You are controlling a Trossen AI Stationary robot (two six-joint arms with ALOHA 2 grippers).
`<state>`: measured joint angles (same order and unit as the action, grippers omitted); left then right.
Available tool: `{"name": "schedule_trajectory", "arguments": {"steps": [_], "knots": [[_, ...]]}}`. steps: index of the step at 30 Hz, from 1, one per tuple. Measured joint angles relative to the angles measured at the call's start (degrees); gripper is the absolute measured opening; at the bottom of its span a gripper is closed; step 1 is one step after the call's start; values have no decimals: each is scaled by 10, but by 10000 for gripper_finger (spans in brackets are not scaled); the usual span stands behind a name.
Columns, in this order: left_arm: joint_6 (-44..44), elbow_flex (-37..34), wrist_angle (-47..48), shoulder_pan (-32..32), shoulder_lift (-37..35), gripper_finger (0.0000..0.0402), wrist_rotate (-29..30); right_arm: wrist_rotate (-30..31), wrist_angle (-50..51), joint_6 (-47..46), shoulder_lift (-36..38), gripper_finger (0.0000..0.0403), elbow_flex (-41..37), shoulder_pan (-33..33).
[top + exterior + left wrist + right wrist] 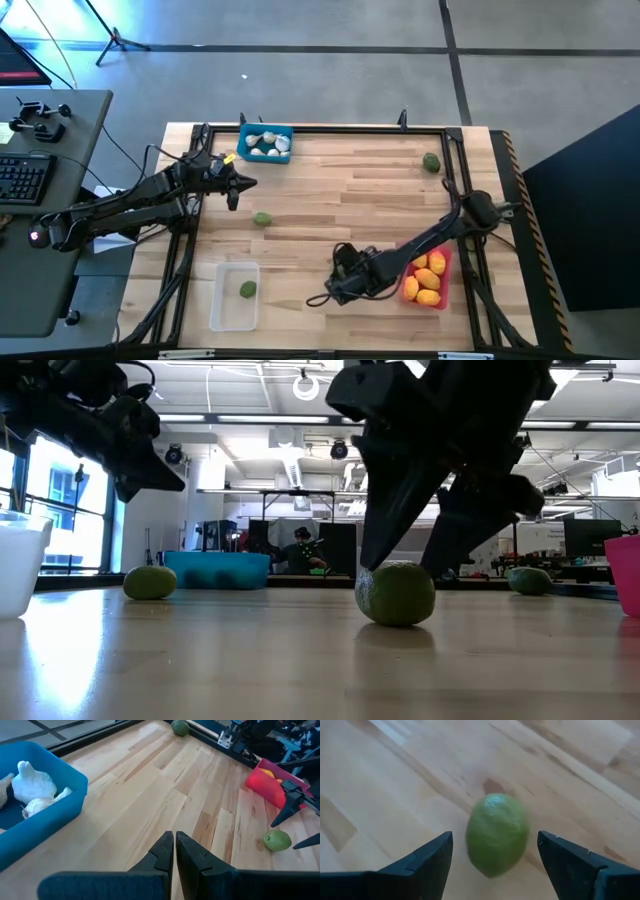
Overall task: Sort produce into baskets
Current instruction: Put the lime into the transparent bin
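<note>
A green fruit point(497, 832) lies on the wooden table, near the front edge in its middle. My right gripper point(495, 838) is open above it and slants down. One finger stands on each side of the fruit, with a gap to it on both. In the high view this gripper point(332, 290) hides the fruit. My left gripper point(235, 195) is shut and holds nothing. It hangs over the table's far left, beside the blue basket point(265, 143) that holds whitish bulbs point(34, 785). The red basket point(440, 298) holds yellow fruits point(428, 275). The clear basket point(222, 310) holds one green fruit point(247, 289).
Two more green fruits lie loose on the table, one left of centre point(262, 218) and one near the far right corner point(431, 162). A dark frame rail point(340, 129) runs round the table's edges. A desk with a keyboard point(22, 178) stands beyond the left side.
</note>
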<state>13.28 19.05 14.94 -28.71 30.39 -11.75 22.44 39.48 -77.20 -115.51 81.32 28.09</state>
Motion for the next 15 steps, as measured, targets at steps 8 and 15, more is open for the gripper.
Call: {"name": "schedule_trajectory", "arguments": {"steps": [8,15], "knots": [[0,0,8,0,0,7,-1,-52,-20,27,-15,227,0,-15],[-4,0,8,0,0,7,-2,-44,-117,78,-15,107,0,-15]]}}
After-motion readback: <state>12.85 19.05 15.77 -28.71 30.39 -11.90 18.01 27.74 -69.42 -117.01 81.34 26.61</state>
